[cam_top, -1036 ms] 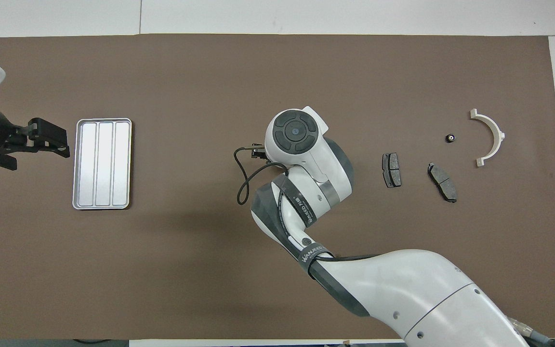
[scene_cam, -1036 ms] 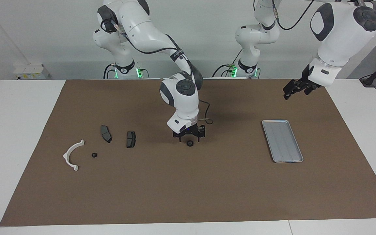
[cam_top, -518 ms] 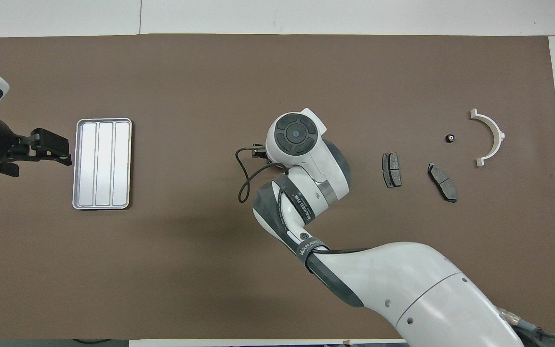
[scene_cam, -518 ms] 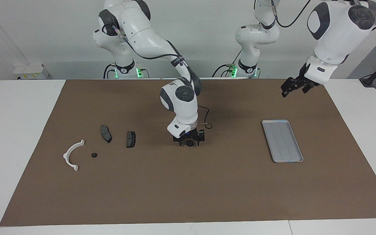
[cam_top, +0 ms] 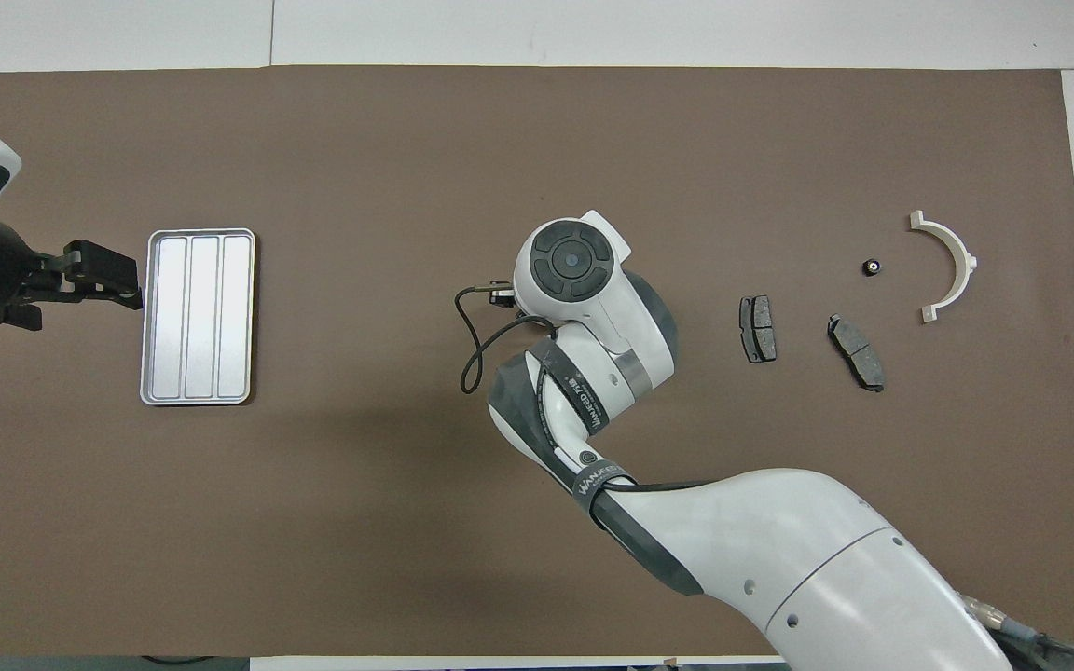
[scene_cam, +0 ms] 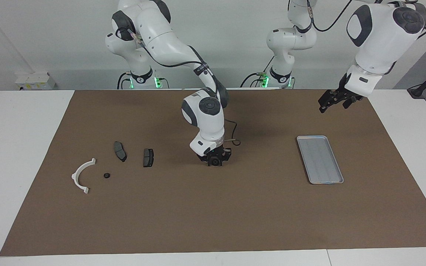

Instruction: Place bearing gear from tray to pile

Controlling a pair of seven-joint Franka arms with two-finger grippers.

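My right gripper (scene_cam: 215,161) is down at the brown mat in the middle of the table, closing on a small black bearing gear (scene_cam: 216,163) that sits at mat level. In the overhead view the arm's wrist hides both. The silver tray (scene_cam: 320,159) lies bare toward the left arm's end and also shows in the overhead view (cam_top: 199,317). The pile lies toward the right arm's end: a white half-ring bracket (scene_cam: 83,175), two dark brake pads (scene_cam: 119,150) (scene_cam: 148,157) and another small black gear (scene_cam: 107,175). My left gripper (scene_cam: 332,99) waits in the air beside the tray.
The brown mat (scene_cam: 213,214) covers most of the white table. A black cable (scene_cam: 234,137) loops off the right wrist. In the overhead view the bracket (cam_top: 947,266), the pads (cam_top: 758,328) (cam_top: 856,351) and the small gear (cam_top: 870,267) lie apart.
My right gripper came down around the bearing gear on the mat and its fingers are closing on it. The left arm shifted slightly beside the tray.
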